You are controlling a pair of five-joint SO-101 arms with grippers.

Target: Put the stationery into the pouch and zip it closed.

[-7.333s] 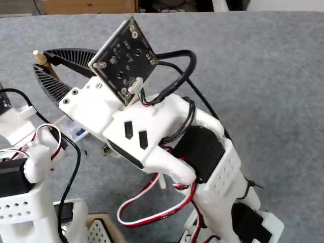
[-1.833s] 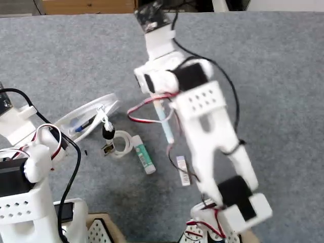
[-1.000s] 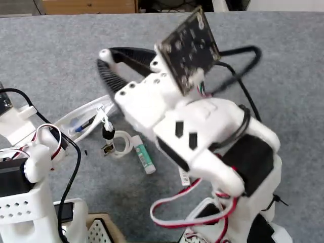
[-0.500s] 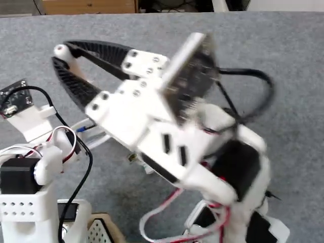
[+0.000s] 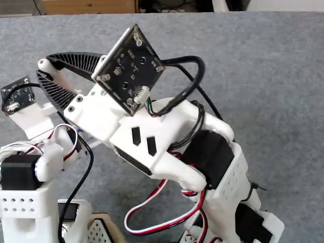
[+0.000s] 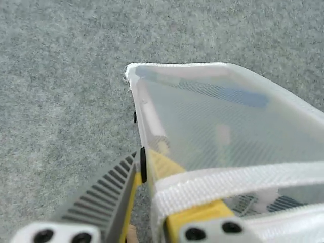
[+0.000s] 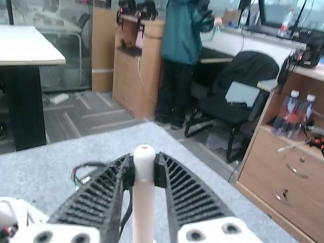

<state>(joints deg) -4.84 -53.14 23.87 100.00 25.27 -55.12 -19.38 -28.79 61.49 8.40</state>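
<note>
In the high view the grey table (image 5: 273, 76) runs from the big arm in the middle out to the frame's right edge and up to its far edge along the top. The right claw (image 5: 46, 72) sits in the upper left, close to the frame's left edge. It is clenched on a white stick (image 5: 44, 64) whose rounded tip pokes out toward the upper left.

The right wrist view looks along that stick (image 7: 144, 172). Its long axis runs straight up the middle of the frame between the black ribbed fingers (image 7: 179, 187), which press it from both sides.

The left wrist view has the left claw (image 6: 144, 167) at the bottom centre, gripping the edge of the pouch (image 6: 212, 131). The pouch stretches from the lower right up to a corner at the upper left, with grey table around it on the left and top. Its white zip band (image 6: 228, 179) crosses the lower frame. A blurred blue strip (image 6: 243, 96) shows through the mesh.
</note>
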